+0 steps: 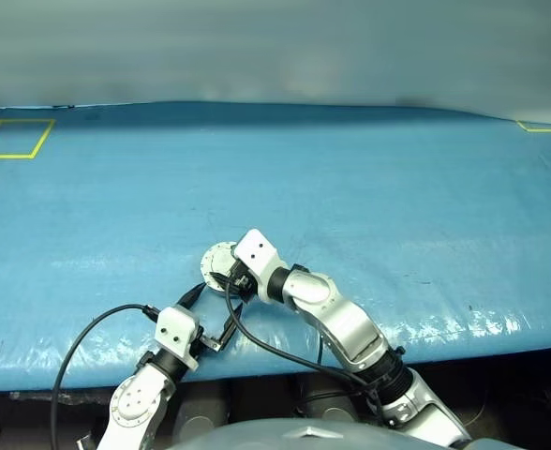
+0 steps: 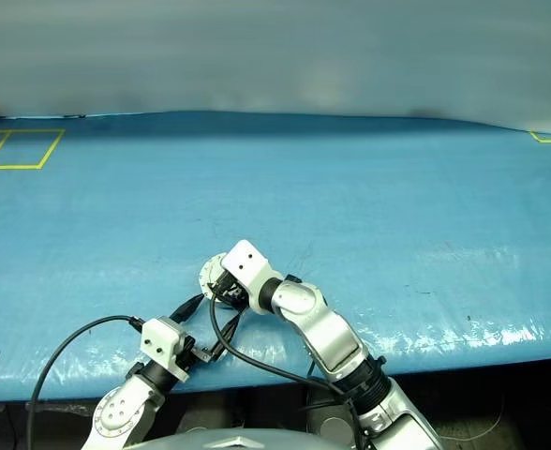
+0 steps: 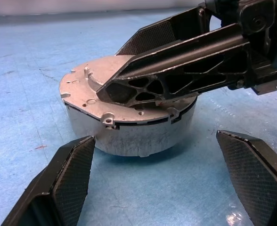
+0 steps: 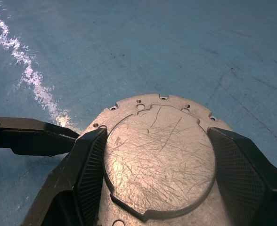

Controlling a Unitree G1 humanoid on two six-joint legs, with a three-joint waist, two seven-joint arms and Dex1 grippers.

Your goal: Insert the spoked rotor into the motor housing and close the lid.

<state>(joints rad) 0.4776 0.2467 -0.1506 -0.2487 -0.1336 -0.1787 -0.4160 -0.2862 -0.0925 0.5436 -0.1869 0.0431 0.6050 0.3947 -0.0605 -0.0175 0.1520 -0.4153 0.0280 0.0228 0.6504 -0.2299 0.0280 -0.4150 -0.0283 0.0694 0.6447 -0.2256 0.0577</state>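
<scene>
The motor housing [image 3: 129,136], a short grey metal cylinder, stands on the blue table near its front edge. The lid [image 4: 159,160], a scratched silvery disc with a raised round middle, lies flat on top of it. My right gripper [image 4: 157,136] reaches down over the lid [image 1: 217,255], and its two fingers [image 4: 89,174] press against either side of that raised middle. My left gripper [image 3: 155,139] is level with the housing's wall and stands open, one pad [image 3: 72,174] on each side, both apart from it. The spoked rotor is hidden.
The blue table cover [image 1: 397,187] stretches far beyond the housing, with yellow tape outlines at the far left [image 1: 13,139] and far right [image 1: 547,127]. A black cable [image 1: 88,342] loops off the left wrist near the table's front edge.
</scene>
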